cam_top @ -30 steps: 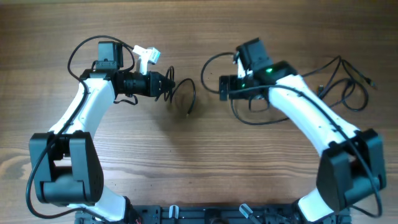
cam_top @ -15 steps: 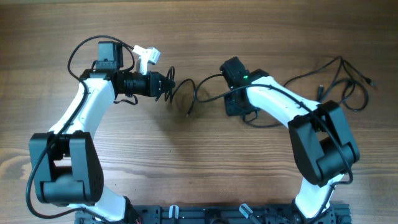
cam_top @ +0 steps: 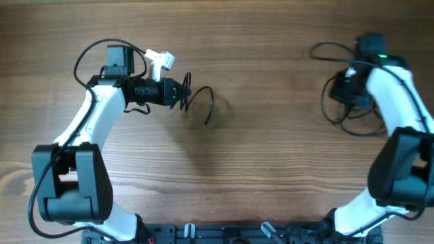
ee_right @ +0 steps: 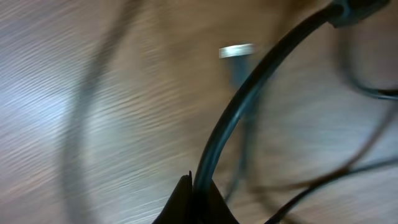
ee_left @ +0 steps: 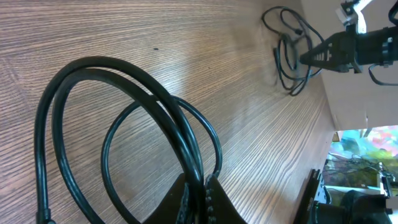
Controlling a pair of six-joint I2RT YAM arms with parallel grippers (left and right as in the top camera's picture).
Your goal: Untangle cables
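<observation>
My left gripper (cam_top: 184, 91) is shut on a black cable (cam_top: 203, 102) left of the table's middle. Its coil hangs in loose loops just right of the fingertips. The left wrist view shows those loops (ee_left: 124, 124) up close, with the strands pinched between the jaws of my left gripper (ee_left: 199, 199). At the far right, my right gripper (cam_top: 337, 91) is shut on a second black cable (cam_top: 352, 125) that lies in loops on the wood. The right wrist view is blurred: one dark strand (ee_right: 249, 93) rises from my right gripper (ee_right: 198, 186), and a silver plug end (ee_right: 236, 51) shows behind it.
The table is bare brown wood (cam_top: 271, 169). A white clip (cam_top: 159, 61) sits on the left arm's wrist. In the left wrist view, the right gripper (ee_left: 317, 53) and its cable clump (ee_left: 289, 56) show far off near the table's edge.
My right gripper shut on a cable near the middle and swung far right with it. The two cables now lie apart. The left arm has not moved.
</observation>
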